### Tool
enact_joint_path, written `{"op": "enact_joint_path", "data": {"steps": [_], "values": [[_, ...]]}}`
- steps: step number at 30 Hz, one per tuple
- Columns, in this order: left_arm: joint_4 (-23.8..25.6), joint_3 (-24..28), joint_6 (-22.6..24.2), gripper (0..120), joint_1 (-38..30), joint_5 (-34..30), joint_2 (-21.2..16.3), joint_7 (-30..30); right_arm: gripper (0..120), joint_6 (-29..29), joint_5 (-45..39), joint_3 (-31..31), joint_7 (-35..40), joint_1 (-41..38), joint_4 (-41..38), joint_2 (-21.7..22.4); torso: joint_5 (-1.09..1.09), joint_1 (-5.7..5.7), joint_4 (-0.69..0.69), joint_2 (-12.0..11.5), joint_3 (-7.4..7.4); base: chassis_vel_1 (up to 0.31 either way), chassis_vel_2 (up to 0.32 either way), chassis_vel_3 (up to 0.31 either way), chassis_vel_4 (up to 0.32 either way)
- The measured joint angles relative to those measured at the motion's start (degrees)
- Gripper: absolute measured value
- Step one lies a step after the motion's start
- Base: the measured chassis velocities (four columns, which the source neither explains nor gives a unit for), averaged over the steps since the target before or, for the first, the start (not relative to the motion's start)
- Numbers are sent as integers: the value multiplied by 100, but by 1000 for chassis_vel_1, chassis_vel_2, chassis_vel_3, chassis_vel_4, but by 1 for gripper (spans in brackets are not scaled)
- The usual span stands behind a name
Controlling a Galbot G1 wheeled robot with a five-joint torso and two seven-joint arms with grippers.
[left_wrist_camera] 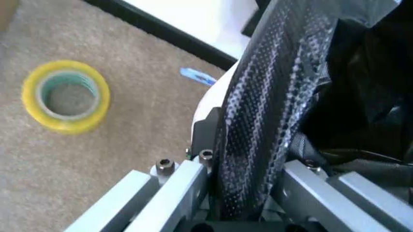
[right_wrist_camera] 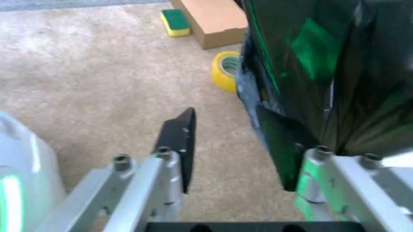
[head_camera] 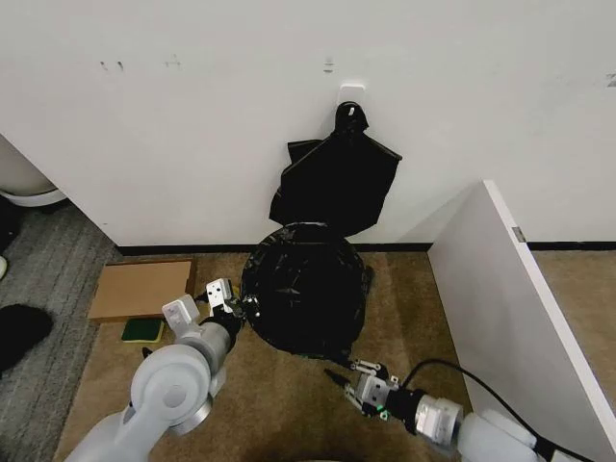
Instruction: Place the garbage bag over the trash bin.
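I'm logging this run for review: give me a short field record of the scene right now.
bin: white bucket on the carpet by the wall, mostly wrapped
bag: black bag draped over the bucket's mouth and sides
left claw: left claw at the bag's left edge, shut on the film
right claw: right claw open, low at the bag's near right side, one finger against the film
floor items: yellow tape roll, cardboard piece, sponge left of the bin
wall: larger black bundle hanging on a hook
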State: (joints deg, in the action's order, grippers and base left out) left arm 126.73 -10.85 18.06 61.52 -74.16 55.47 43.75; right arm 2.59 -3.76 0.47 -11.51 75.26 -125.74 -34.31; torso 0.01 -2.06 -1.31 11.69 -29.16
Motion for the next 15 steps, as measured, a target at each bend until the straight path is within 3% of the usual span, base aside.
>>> {"op": "enact_joint_path", "data": {"steps": [2,4,5,8,10,12,15], "values": [[-36,0,-112,0,53,305,17,-82,48,-87,-23,123,-46,150,-115,40,-2,0,-4,0,0,0,0,0,0],[-44,2,-265,0,224,918,37,-224,56,-93,-233,196,-34,161,-320,80,0,0,0,0,0,0,0,0,0],[-44,2,-265,0,224,918,37,-224,56,-93,-233,196,-34,161,-320,80,0,0,0,0,0,0,0,0,0],[-43,103,-433,0,429,1680,55,-486,69,223,-856,282,226,94,-727,92,-2,0,1,0,0,0,0,0,0],[-41,127,-457,0,460,1791,57,-532,72,310,-971,290,299,69,-801,90,-3,0,0,0,0,0,0,0,0],[-34,235,-572,0,620,2326,64,-754,81,800,-1885,287,776,-136,-1104,40,-1,0,-2,0,0,0,0,0,0],[-35,360,-824,0,895,3288,80,-1104,69,1701,-4097,229,1857,-630,-1506,-139,-1,0,0,0,0,0,0,0,0]]}}
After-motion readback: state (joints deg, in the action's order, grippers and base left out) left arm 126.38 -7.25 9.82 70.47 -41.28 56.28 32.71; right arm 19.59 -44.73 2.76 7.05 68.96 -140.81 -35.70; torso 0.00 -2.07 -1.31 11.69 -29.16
